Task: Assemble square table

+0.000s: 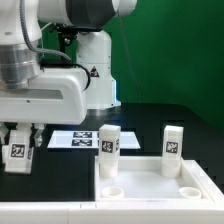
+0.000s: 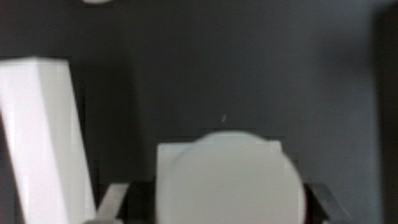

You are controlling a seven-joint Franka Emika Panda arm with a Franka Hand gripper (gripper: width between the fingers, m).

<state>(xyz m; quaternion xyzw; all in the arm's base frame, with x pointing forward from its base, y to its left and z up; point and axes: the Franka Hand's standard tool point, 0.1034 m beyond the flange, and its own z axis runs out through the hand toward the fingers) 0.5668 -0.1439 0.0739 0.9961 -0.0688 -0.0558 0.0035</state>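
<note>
- Two legs (image 1: 108,146) stand upright at the far corners of the square table slab (image 1: 150,180), on the exterior view's right.
- End effector (image 1: 19,163) is clamped on a third leg (image 1: 17,150); bare tabletop (image 1: 65,166) lies between it and the slab.

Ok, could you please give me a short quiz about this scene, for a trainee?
1. True or false: the two legs at the far edge of the table top lie flat.
2. How many legs does the exterior view show in all?
3. What sits between the fingers of the gripper? A) a leg B) a screwdriver C) nothing
Key: 1 false, they stand upright; 2 three; 3 A.
</note>
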